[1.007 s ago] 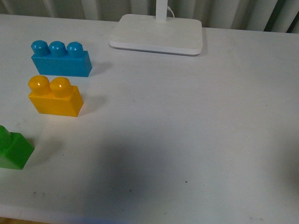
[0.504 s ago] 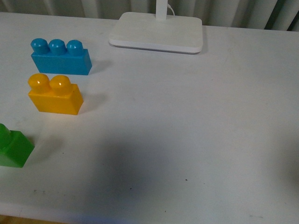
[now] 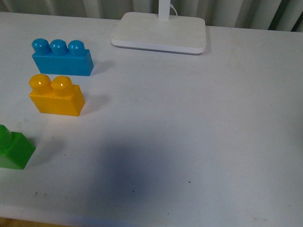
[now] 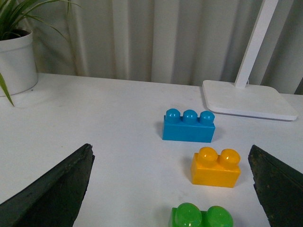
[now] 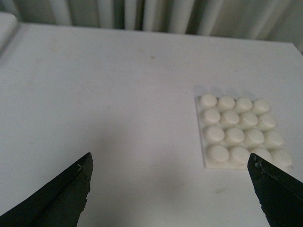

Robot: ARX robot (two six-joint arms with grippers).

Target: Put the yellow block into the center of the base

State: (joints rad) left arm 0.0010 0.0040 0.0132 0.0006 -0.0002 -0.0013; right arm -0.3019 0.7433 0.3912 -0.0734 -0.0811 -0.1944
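The yellow block (image 3: pixel 56 96) stands upright on the white table at the left, two studs up; it also shows in the left wrist view (image 4: pixel 216 168). My left gripper (image 4: pixel 173 189) is open and empty, above the table, with the yellow block ahead between its black fingers (image 4: pixel 61 191). The base (image 5: pixel 240 132), a white plate with a 4x4 stud grid, lies flat on the table in the right wrist view only. My right gripper (image 5: pixel 173 191) is open and empty, with the base ahead near one finger. Neither gripper shows in the front view.
A blue three-stud brick (image 3: pixel 61 57) sits just behind the yellow block. A green brick (image 3: pixel 13 147) sits at the left edge, nearer the front. A white lamp foot (image 3: pixel 160 33) stands at the back. A potted plant (image 4: pixel 16 52) shows in the left wrist view.
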